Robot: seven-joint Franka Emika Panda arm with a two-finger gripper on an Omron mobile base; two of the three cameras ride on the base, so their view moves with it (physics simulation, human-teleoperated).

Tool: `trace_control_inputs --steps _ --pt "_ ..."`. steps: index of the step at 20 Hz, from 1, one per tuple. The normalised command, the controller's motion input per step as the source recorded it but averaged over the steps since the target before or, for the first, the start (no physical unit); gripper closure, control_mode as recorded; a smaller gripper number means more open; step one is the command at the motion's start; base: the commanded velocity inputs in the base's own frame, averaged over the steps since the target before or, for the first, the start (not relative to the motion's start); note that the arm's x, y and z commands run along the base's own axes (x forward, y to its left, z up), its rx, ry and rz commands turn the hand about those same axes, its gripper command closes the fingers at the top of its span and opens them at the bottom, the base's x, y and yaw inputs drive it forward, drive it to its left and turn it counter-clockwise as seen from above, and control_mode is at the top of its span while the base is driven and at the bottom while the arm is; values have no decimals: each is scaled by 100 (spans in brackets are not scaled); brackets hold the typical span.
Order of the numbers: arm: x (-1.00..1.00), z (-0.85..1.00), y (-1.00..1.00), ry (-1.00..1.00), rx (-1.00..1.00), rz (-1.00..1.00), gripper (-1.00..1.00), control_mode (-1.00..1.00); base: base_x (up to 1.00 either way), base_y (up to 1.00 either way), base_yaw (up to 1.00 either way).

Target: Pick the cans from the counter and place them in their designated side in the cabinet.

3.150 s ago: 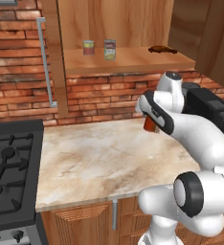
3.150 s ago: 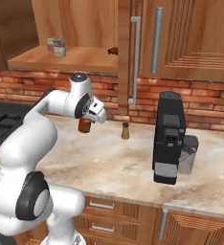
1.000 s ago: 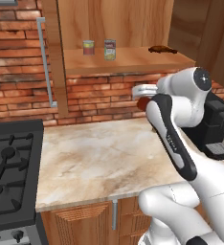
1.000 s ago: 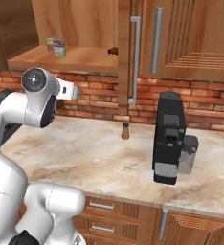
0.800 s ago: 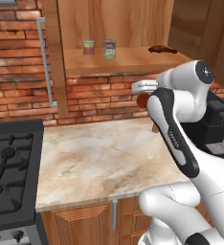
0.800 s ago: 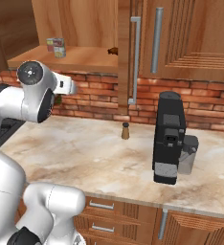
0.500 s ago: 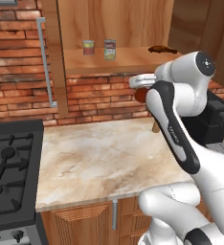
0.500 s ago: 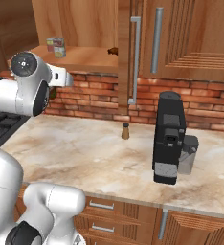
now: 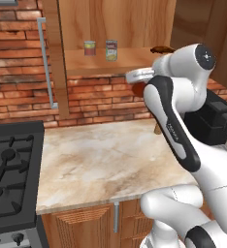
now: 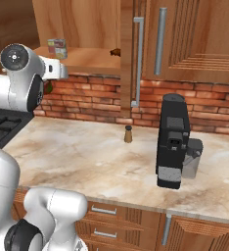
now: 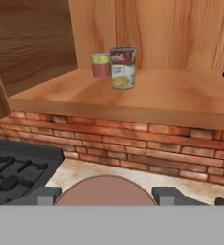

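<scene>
My gripper is shut on the dark red can, held in the air just below the front edge of the cabinet shelf. In the hand view the can's rounded top sits between my two fingertips. The silvery can with a red-and-yellow label stands upright on the shelf, ahead of the gripper and slightly higher. The beige counter lies below.
A greenish-topped can with a red band stands beside the silvery can. A small brown thing lies at the shelf's right. A brown shaker and black coffee machine stand on the counter; the stove is at left.
The arm has lifted the dark red can upward and a little left, from above the counter to just under the shelf edge. The cans on the shelf have not moved.
</scene>
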Motion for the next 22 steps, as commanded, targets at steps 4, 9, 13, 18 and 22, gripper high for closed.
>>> trace_control_inputs --steps 4,9,13,18,22 --pt "1 18 11 -10 -4 3 100 -100 0 0 0" --pt "18 13 12 -8 -3 2 100 -100 0 0 0" --pt "35 9 6 -4 -2 2 100 -100 0 0 0" --pt "33 16 7 -6 -2 3 100 -100 0 0 0" --pt "33 15 11 -3 -2 3 100 -100 0 0 0"
